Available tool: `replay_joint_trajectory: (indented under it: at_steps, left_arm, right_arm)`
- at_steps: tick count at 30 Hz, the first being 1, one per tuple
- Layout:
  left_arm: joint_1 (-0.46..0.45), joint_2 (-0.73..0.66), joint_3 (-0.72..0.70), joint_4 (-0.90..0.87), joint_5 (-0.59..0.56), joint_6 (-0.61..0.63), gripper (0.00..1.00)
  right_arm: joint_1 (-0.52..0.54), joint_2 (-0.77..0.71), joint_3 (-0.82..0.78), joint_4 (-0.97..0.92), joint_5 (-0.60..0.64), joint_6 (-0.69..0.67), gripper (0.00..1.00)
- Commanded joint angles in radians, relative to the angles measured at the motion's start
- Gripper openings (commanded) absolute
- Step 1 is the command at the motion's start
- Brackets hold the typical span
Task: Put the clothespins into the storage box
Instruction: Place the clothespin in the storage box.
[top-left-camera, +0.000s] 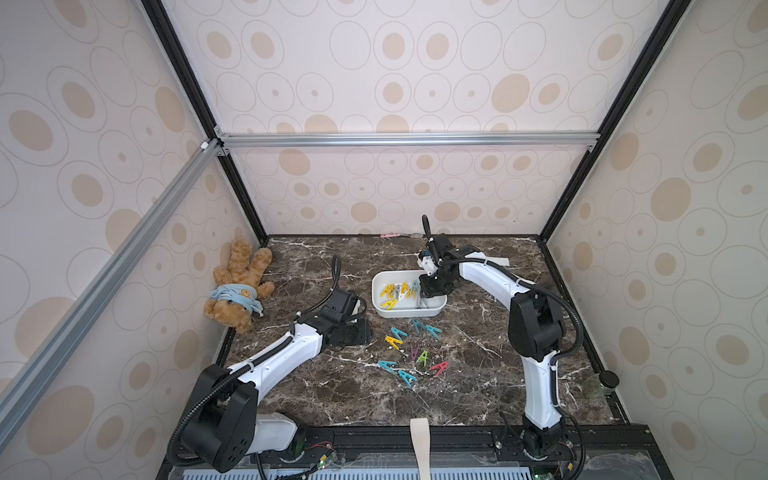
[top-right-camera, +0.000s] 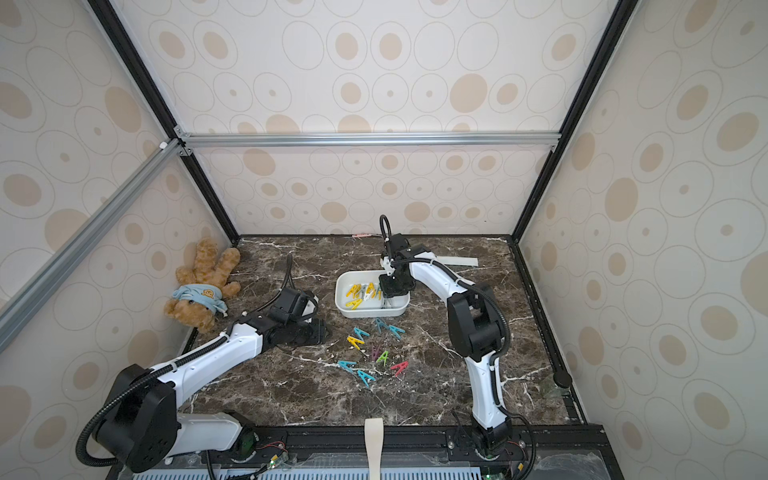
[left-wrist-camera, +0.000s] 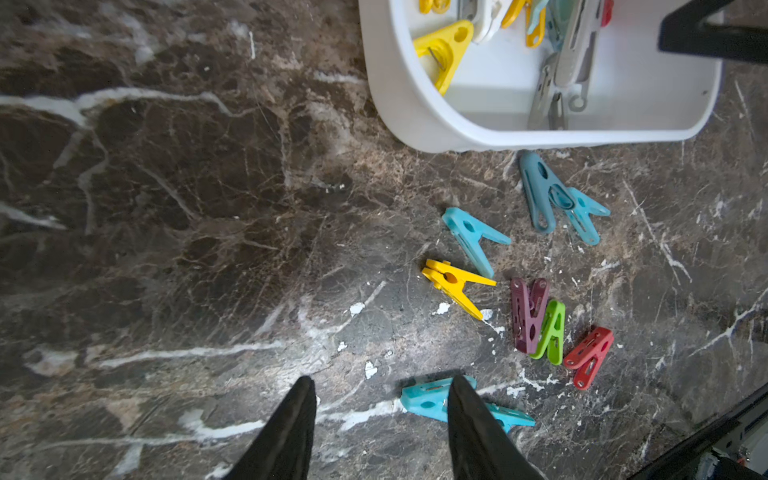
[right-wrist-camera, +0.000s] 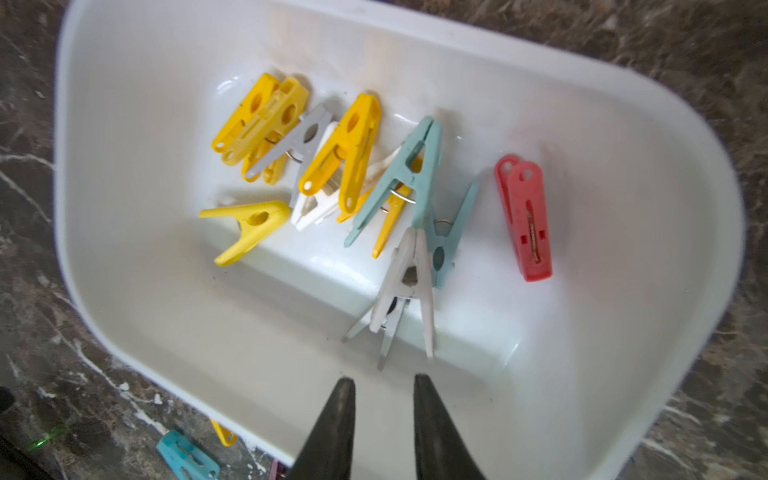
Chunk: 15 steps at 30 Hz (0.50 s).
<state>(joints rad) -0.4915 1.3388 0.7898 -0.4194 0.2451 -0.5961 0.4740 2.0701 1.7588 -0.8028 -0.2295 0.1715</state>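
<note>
My right claw (right-wrist-camera: 380, 399) stands narrowly open, with a slim gap between its two dark fingers (right-wrist-camera: 340, 415) and nothing in that gap. It hangs over the storage box (right-wrist-camera: 166, 311), above the inner floor close to one long wall, and touches nothing that I can see. Just beyond its tips a white clothespin (right-wrist-camera: 409, 282) lies crossed over a grey one. Past those is the heap of clothespins (right-wrist-camera: 345, 149) already in the box: several yellow, two pale teal, grey and white, tangled together. A red clothespin (right-wrist-camera: 524, 216) lies on the box floor apart from the heap.

My left claw (left-wrist-camera: 381, 388) is spread wider and is empty. It hovers low over the tabletop (left-wrist-camera: 166, 208), out from the box's near wall and toward my left. In the wrist view one of its fingers covers the middle of a teal clothespin (left-wrist-camera: 424, 401); I cannot tell whether it touches it.

In both top views the loose ones lie on the tabletop on the near side of the box. Two teal ones touch each other just beside the box wall. Farther from the box are another teal, a yellow clothespin (top-left-camera: 394, 341), a purple and a green touching, a red, and two more teal. A teddy bear (top-left-camera: 237, 286) lies well off the box's left.
</note>
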Motion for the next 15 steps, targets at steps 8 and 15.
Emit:
replay_joint_trajectory:
  at_steps: [8,15]
  left_arm:
    - [-0.217,0.067,0.056,-0.118,-0.009,-0.149,0.48]
    - [-0.349,0.04,-0.002,-0.08,-0.034,-0.346,0.46]
  right_arm:
    - [0.036,-0.366,-0.366,0.171,-0.047,0.031,0.31]
    - [0.042,-0.45,-0.515,0.239,-0.079,0.046,0.32]
